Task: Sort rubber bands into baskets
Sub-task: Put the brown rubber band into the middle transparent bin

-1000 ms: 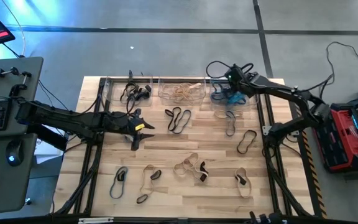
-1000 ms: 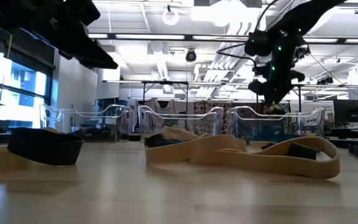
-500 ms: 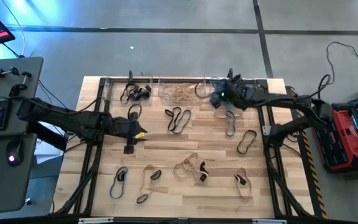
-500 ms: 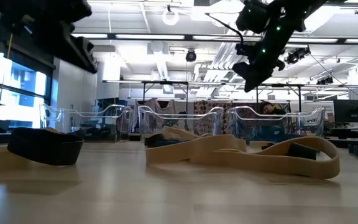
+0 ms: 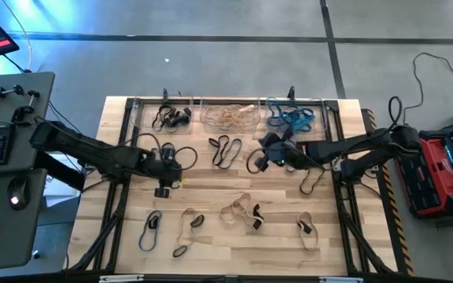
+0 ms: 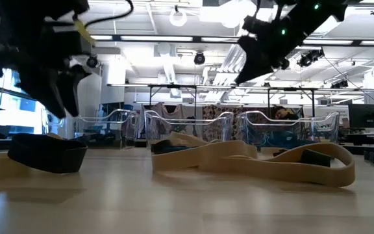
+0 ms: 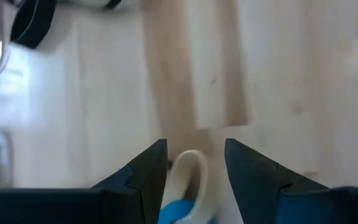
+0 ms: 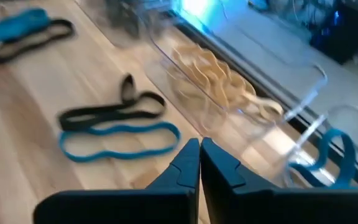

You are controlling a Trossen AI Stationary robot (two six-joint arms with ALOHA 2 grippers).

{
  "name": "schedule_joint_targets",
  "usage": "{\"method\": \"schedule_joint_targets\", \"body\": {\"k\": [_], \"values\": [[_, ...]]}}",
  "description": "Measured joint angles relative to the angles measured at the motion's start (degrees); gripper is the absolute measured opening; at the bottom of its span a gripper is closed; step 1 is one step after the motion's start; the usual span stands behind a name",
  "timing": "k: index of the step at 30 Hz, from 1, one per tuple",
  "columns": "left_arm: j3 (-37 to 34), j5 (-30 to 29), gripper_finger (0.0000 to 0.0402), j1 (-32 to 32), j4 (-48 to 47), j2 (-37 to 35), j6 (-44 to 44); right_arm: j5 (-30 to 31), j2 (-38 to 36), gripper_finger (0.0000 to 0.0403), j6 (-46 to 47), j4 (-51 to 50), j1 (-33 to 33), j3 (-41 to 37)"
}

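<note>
- Left wrist view: the left gripper (image 7: 194,163) has its fingers cut off by the picture's lower edge; a pale loop with a blue patch (image 7: 185,186) sits between them, too blurred to name, and whether it is gripped cannot be told.
- Ahead of that gripper, a dark rubber band (image 7: 33,22) is cropped at the picture's edge.
- Right wrist view: beyond the right gripper (image 8: 199,158), a blurred clear basket (image 8: 229,109) holds tan rubber bands (image 8: 213,78), too smeared to count.
- Low view: both grippers are dark silhouettes.

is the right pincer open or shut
Shut and empty: in its wrist view the right pincer has both fingers pressed together, nothing between them.
</note>
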Motion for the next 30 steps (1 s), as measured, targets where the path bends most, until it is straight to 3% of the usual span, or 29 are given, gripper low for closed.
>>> {"method": "schedule_joint_targets", "body": {"k": [7, 15, 21, 30], "values": [[0.0, -3.1, 0.0155, 0.0, -0.9, 6.2, 0.4, 1.9, 0.0, 0.0002, -0.4, 3.6, 5.2, 0.0], [0.0, -2.0, 0.0155, 0.0, -0.8, 7.2, 0.4, 2.9, 0.0, 0.0002, -0.5, 3.5, 6.7, 0.0], [0.0, 2.1, 0.0155, 0.0, -0.8, 7.2, 0.1, 2.9, 0.0, 0.0002, -0.5, 3.5, 6.7, 0.0], [0.0, 2.4, 0.0150, 0.1, -2.6, 11.4, -9.2, 2.9, 0.0, 0.0002, -1.5, 3.5, 6.7, 0.0]]}}
